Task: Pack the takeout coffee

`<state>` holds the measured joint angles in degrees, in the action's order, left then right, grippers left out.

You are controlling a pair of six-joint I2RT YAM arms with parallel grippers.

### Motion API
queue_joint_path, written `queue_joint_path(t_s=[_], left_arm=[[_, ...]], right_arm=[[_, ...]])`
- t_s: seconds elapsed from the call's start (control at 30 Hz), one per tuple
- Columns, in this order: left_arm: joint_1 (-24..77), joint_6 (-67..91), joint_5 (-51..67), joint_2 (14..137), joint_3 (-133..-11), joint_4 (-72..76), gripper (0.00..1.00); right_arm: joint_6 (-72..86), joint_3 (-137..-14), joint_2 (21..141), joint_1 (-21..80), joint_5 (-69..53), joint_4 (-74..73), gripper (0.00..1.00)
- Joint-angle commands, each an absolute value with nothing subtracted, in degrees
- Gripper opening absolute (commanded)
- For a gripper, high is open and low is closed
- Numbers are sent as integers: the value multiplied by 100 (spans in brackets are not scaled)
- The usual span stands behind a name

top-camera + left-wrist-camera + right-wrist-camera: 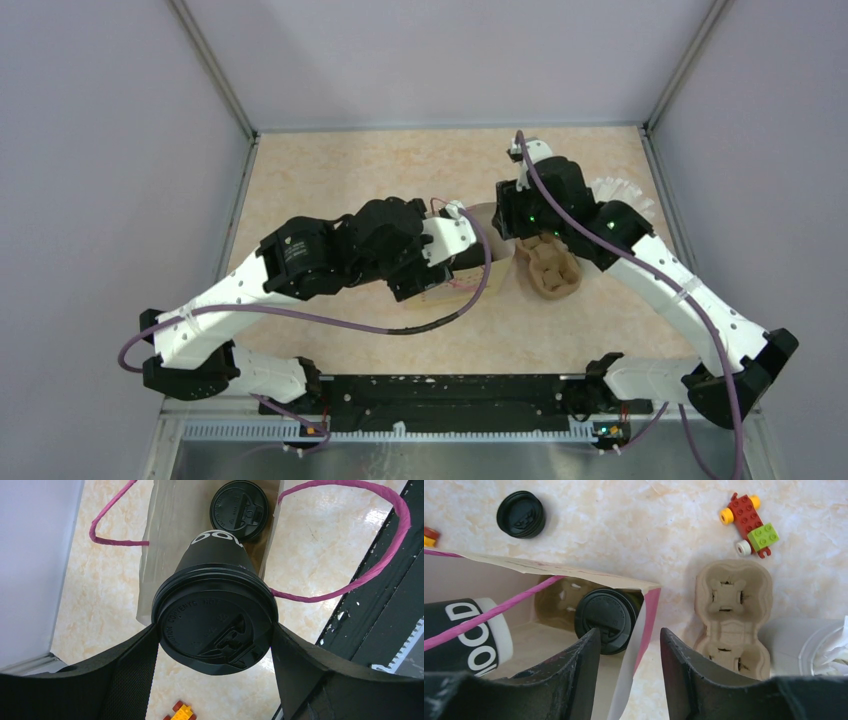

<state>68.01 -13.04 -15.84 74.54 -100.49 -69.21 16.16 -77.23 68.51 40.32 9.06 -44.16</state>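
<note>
Beige marbled table (624, 530), grey walls behind. Packing about half done: first cup (606, 615) stands inside paper bag (165, 540), lid on. Second cup (212, 562) clamped near rim by left gripper (215, 635), base aimed into bag mouth, not yet set down. Right gripper (629, 632) spread, bag edge between fingers, contact unclear. Cups small, black paper, white lettering, black plastic sip lids. Remaining: lower second cup, release.
</note>
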Motion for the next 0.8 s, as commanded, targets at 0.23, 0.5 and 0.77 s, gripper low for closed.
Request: queue_joint_path(t_s=[0.23, 0.5, 0.77], left_arm=[[6795, -1369, -1320, 7600, -9967, -6657, 60], [6794, -1597, -1508, 7701, -9808, -6745, 59], [6797, -1731, -1351, 7884, -9888, -6636, 59]], right_arm=[[1614, -7143, 6264, 3990, 736, -3756, 21], [1774, -6254, 5482, 3993, 663, -3062, 13], [1564, -5971, 5286, 3997, 426, -2807, 11]])
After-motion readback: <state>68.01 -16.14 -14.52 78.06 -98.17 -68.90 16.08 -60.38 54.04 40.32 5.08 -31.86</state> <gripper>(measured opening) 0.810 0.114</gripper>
